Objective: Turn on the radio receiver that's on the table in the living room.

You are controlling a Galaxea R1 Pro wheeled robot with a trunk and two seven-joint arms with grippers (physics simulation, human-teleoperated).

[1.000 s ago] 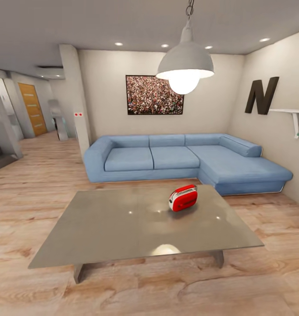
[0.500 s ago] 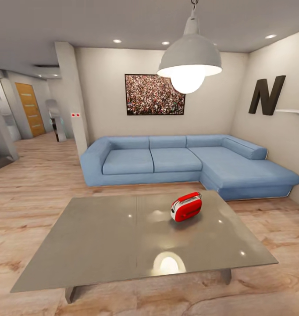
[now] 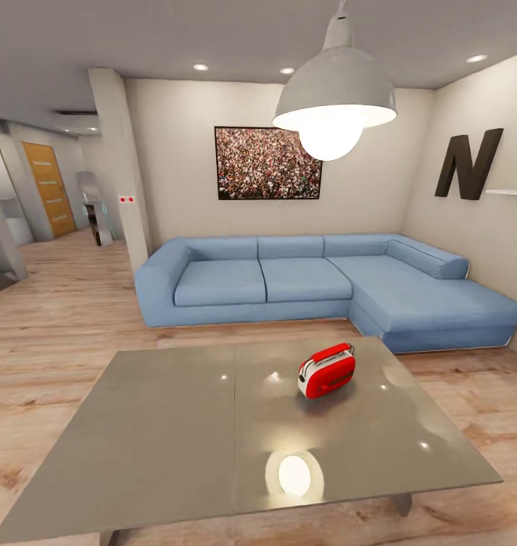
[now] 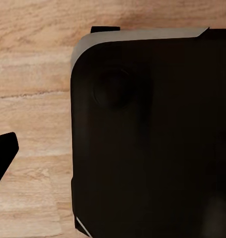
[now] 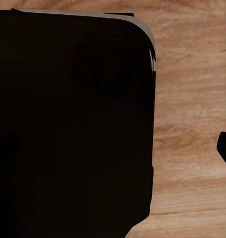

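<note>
While the living room's blue L-shaped sofa [image 3: 319, 284] stands behind the glossy grey surface [image 3: 175, 440], the red radio receiver [image 3: 327, 371] lies right of its centre seam, long axis running diagonally, white end facing left; jaws' state cannot be told.

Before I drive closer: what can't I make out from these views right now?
- Radio receiver, head view: switch or dial too small to see.
- Both wrist views: a dark body covers most of the frame; gripper states cannot be told.
</note>
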